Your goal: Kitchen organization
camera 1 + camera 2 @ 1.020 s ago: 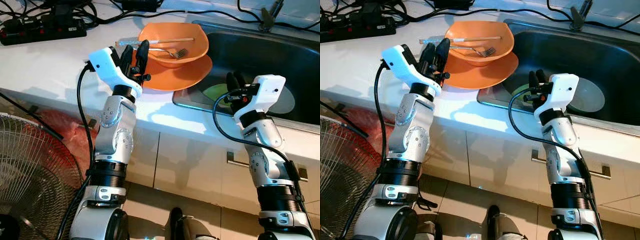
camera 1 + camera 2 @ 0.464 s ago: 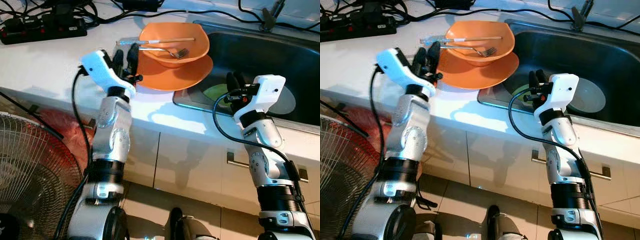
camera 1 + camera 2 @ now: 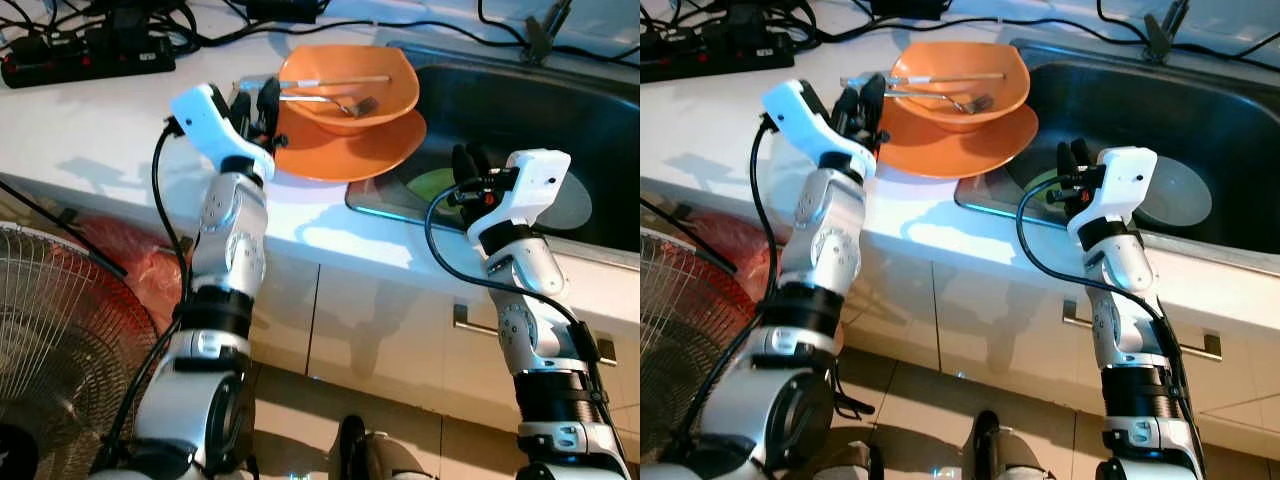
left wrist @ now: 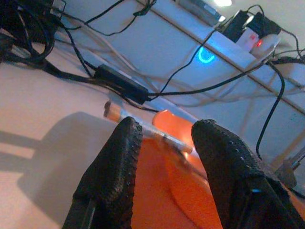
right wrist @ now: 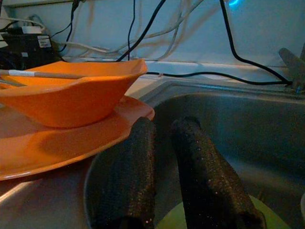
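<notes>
Orange bowl [image 3: 348, 88] sits on an orange plate [image 3: 350, 150] on the white counter [image 3: 90, 130], just left of the steel sink [image 3: 540, 110]. A fork [image 3: 335, 101] and a thin stick [image 3: 330, 81] lie across the bowl. The left gripper [image 3: 252, 108] is raised at the plate's left rim, its fingers [image 4: 112, 176] parted with the stick's end showing between them, gripping nothing. The right gripper [image 3: 468, 165] hangs over the sink's left part above a green dish [image 3: 435, 183], its fingers [image 5: 128, 181] a narrow gap apart and empty. A grey round dish [image 3: 570, 205] lies further right in the sink. A power strip [image 3: 85, 60] and cables sit at the counter's back, and a fan [image 3: 60, 350] stands on the floor to the left.
</notes>
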`<state>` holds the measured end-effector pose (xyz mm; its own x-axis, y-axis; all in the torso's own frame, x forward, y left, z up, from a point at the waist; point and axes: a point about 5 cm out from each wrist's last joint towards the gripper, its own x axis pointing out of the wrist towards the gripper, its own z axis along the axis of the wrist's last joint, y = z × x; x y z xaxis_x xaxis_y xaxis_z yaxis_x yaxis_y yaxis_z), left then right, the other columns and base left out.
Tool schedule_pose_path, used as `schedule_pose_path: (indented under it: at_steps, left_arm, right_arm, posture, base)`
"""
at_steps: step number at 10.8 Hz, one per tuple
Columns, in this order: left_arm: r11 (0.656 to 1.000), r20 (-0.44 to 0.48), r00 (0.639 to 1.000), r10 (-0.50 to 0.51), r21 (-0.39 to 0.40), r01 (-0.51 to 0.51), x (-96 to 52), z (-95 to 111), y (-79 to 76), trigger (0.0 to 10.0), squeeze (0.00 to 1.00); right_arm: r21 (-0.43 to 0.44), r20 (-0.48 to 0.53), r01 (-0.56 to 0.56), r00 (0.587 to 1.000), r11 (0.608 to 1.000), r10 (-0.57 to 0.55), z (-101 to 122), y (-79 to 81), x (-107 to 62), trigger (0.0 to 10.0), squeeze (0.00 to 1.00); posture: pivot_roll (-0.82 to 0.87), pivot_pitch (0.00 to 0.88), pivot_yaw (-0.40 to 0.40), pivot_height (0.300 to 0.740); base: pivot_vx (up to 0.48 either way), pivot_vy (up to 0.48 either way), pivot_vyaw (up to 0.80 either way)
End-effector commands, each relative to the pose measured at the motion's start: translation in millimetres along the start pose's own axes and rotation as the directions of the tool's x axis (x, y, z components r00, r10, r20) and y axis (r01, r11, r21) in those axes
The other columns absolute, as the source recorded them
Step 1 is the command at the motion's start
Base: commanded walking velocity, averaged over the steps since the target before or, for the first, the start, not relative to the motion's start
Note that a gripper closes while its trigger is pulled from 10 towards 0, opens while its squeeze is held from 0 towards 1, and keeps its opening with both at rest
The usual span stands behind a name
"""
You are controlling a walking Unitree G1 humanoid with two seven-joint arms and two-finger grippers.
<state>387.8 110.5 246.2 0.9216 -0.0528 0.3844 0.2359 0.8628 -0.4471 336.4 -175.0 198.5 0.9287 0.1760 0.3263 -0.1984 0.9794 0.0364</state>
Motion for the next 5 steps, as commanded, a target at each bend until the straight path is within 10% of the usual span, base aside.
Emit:
schedule_pose_path:
  at_steps: [1,5]
  left_arm:
    - [1.000,0.003,1.000,-0.010,0.000,0.010,2.4,0.6,-2.1,10.0,0.00]
    - [1.000,-0.031,0.999,-0.028,0.000,0.028,3.6,-6.9,-4.4,10.0,0.00]
  right_arm:
    - [-0.004,0.002,0.004,1.000,1.000,-0.004,0.7,-2.0,-1.6,10.0,0.00]
    - [-0.003,0.001,0.007,1.000,1.000,-0.007,0.4,-2.0,-1.8,10.0,0.00]
  posture:
    - [-0.01,0.177,-0.019,0.740]
    - [-0.02,0.181,-0.018,0.740]
  base:
    - [0.000,0.000,0.00]
    - [0.000,0.000,0.00]
